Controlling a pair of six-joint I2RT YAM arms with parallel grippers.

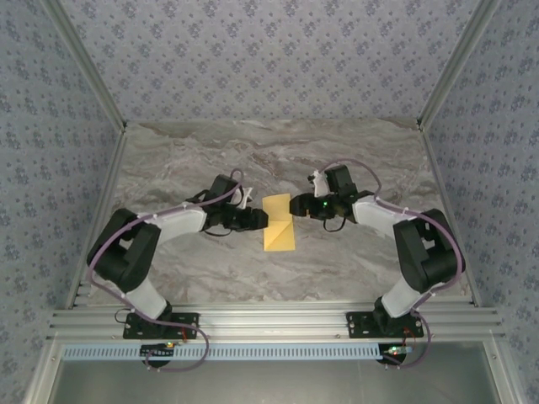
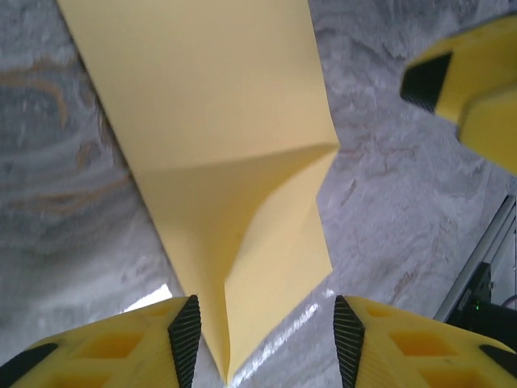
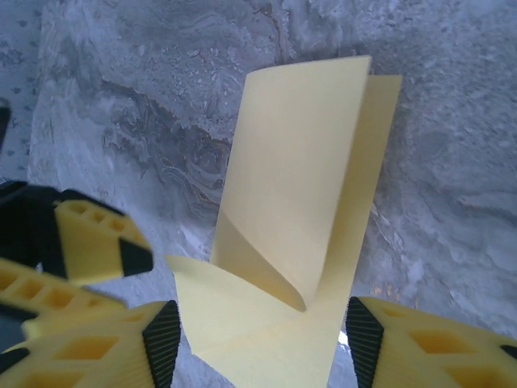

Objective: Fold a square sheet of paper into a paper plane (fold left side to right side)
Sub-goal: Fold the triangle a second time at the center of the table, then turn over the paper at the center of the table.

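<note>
Yellow square sheet of paper [image 1: 280, 225]: plain, matte, folded over on itself into a narrow strip, lying mid-surface [image 1: 185, 151]. The fold is not flat. The top layer lifts clear of the lower one, the edges are misaligned, and a diagonal buckle crosses the middle.

Overhead from behind the arm bases, looking down on the table [image 1: 168, 160]. Wrist views close and low, facing across the same yellow sheet [image 2: 218, 121].
</note>
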